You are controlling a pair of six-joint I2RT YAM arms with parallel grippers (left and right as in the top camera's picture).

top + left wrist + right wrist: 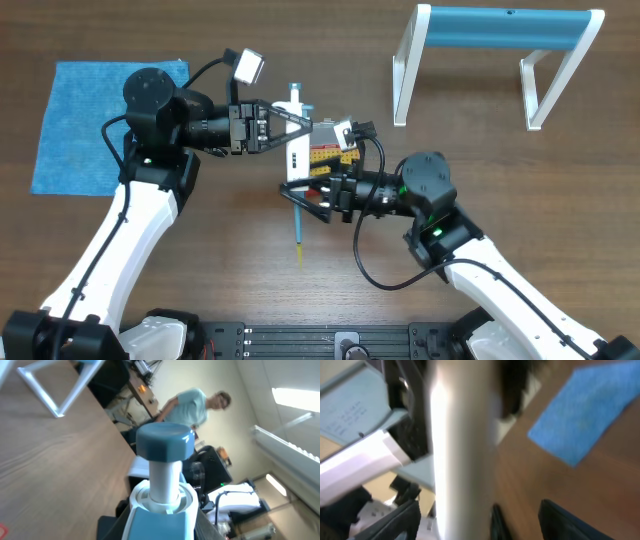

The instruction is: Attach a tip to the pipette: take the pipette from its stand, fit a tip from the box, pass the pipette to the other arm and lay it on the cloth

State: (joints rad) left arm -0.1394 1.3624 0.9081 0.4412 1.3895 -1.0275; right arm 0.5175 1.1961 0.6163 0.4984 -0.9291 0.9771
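The white pipette (296, 150) with a blue plunger button (165, 442) hangs above the table between both arms, its slim tip (299, 245) pointing toward the table's near edge. My left gripper (283, 123) is shut on the pipette's upper body (160, 520). My right gripper (305, 200) stands around the lower shaft (462, 450). Its fingers (405, 520) are spread wider than the shaft, with a gap on one side. The blue cloth (100, 125) lies flat at the far left, also seen past the shaft (590, 410).
The yellow tip box (338, 155) sits just right of the pipette, under the right wrist. The white and blue pipette stand (500, 30) is at the back right. My left arm reaches over the cloth's right edge.
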